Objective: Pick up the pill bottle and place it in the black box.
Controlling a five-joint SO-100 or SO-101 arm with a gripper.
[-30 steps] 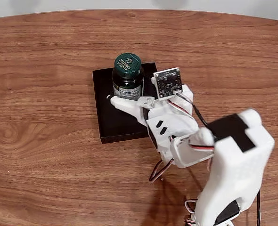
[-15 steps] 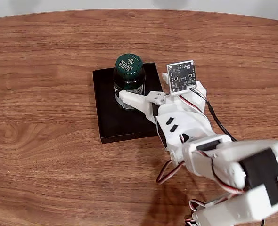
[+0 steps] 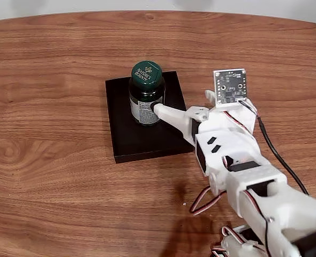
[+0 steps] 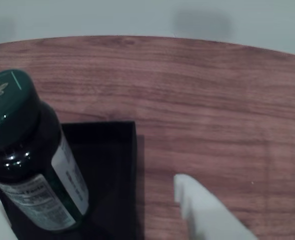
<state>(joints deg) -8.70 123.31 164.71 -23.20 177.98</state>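
- One gripper (image 3: 182, 105) sits before you, white, two-fingered, jaws spread apart and clamping nothing. In the fixed view its long finger (image 3: 171, 113) reaches left until its tip meets the side of the bottle; whether it actually presses there, you cannot tell. The short finger (image 3: 209, 96) stands off to the right, over bare wood.
- In the wrist view you see the gripper (image 4: 95, 210) again: one pale finger (image 4: 205, 210) rises from the bottom edge to the right of the tray, another pale sliver shows at the lower left corner.
- One pill bottle (image 3: 145, 93), dark green glass, round green cap with white lettering, white printed label. It stands upright inside the tray, toward the far half. In the wrist view the pill bottle (image 4: 32, 155) appears at the left, leaning in the lens, its base on the black floor.
- One black box (image 3: 126, 139), shallow, matte, low-walled, lying flat. The wrist view shows the black box (image 4: 112, 170) by its right wall and far corner.
- One wooden table (image 3: 51, 176), brown grain, bearing the tray.
- One small circuit board (image 3: 230, 86) mounted on the wrist, with dark cable (image 3: 278, 155) trailing back along the arm (image 3: 254, 187).
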